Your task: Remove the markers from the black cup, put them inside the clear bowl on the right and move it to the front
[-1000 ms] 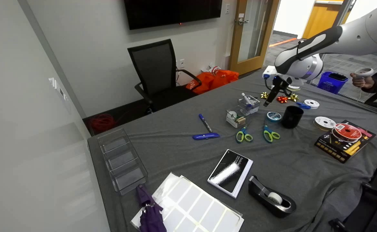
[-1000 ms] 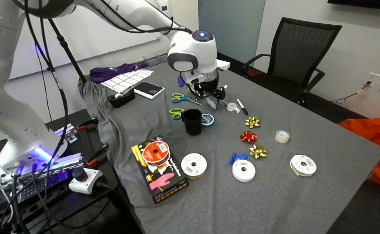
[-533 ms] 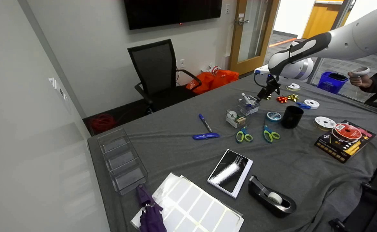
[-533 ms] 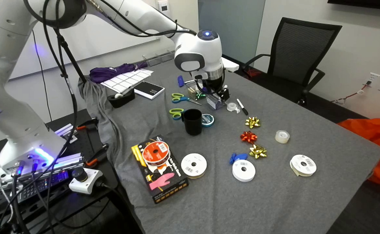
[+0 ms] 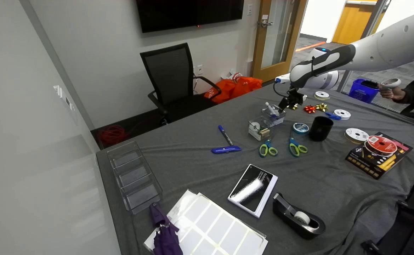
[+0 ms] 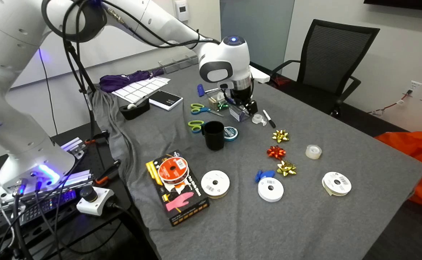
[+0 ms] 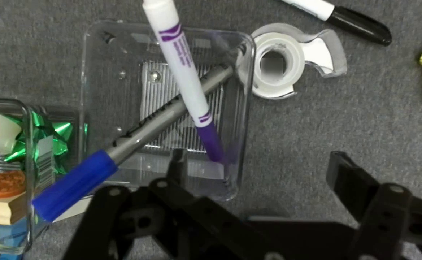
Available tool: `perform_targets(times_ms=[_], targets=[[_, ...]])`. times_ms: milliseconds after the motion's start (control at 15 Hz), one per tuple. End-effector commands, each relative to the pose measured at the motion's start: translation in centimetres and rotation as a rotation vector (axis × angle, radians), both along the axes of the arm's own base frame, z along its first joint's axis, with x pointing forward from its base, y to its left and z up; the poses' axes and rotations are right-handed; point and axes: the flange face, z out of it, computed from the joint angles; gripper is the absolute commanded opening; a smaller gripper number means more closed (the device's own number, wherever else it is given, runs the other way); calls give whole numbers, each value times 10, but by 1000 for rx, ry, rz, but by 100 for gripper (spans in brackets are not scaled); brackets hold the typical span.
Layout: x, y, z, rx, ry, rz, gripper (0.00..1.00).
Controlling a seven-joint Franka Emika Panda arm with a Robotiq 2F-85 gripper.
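Observation:
My gripper point(image 7: 258, 157) is open and empty in the wrist view. Its left finger point(image 7: 177, 162) is over the near right part of a clear square container point(image 7: 247, 119); its right finger point(image 7: 351, 180) is over the cloth beside it. A white-and-purple marker point(image 7: 185, 65) lies across a grey marker with a blue cap point(image 7: 160, 115) in that container. The container also shows in an exterior view point(image 5: 277, 122), below the gripper point(image 5: 283, 105). The black cup point(image 6: 214, 136) stands upright with no markers sticking out. A round clear bowl does not show.
Another clear container point(image 7: 28, 144) with a green bow and stamps adjoins. A tape dispenser point(image 7: 274, 66) touches the container's right side; a black-capped marker point(image 7: 359, 23) lies beyond. A blue-and-white tape roll point(image 6: 230, 133), scissors point(image 5: 297, 147) and bows point(image 6: 276, 152) lie around.
The arm has reached farther out, and my gripper has shifted across the two clear containers, uncovering the one with the green bow. The things on the table have not moved.

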Motion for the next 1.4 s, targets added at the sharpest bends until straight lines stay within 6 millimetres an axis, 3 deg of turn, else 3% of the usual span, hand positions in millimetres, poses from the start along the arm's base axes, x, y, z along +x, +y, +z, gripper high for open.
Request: perform_targets(times_ms=[0,67,800,1000,1333], targets=[[9,-3,-9,-19,-6,-29,100],[9,-4,-12,-23,-5,-37,79],[14,-1,-16,-28,-12,-36,3],[16,0,-12,-22,-19,-31,0],[14,3,11,-6,-42,26,1]])
